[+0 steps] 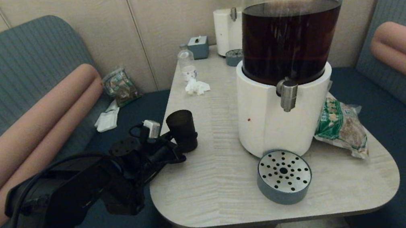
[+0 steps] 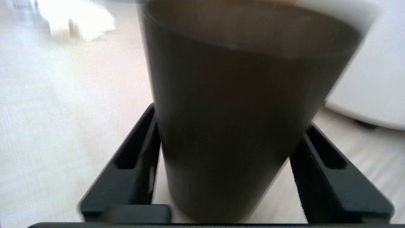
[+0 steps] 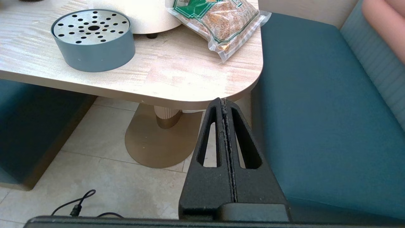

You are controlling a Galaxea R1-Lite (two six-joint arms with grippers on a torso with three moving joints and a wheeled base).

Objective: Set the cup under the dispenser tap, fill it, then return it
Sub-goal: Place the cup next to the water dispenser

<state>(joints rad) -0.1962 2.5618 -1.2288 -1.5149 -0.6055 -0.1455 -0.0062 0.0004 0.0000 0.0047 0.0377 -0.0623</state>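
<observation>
The dark smoky cup point(image 1: 181, 127) stands upright near the table's left edge, well left of the large white-based dispenser point(image 1: 265, 124) holding brown drink. The steel dispenser tap point(image 1: 288, 94) juts from that base, with a drip tray under it. My left gripper point(image 1: 187, 137) reaches in from the left and is shut on the cup. In the left wrist view the cup point(image 2: 234, 95) fills the space between both fingers point(image 2: 139, 148), which press its sides. My right gripper point(image 3: 223, 102) hangs shut and empty below the table's near right corner.
A round grey perforated drip tray point(image 1: 284, 176) lies on the table in front of the dispenser, below the tap. A green snack bag point(image 1: 340, 127) lies to its right. A clear bottle point(image 1: 186, 62), crumpled tissue point(image 1: 197, 87) and a second dispenser point(image 1: 227, 24) stand further back.
</observation>
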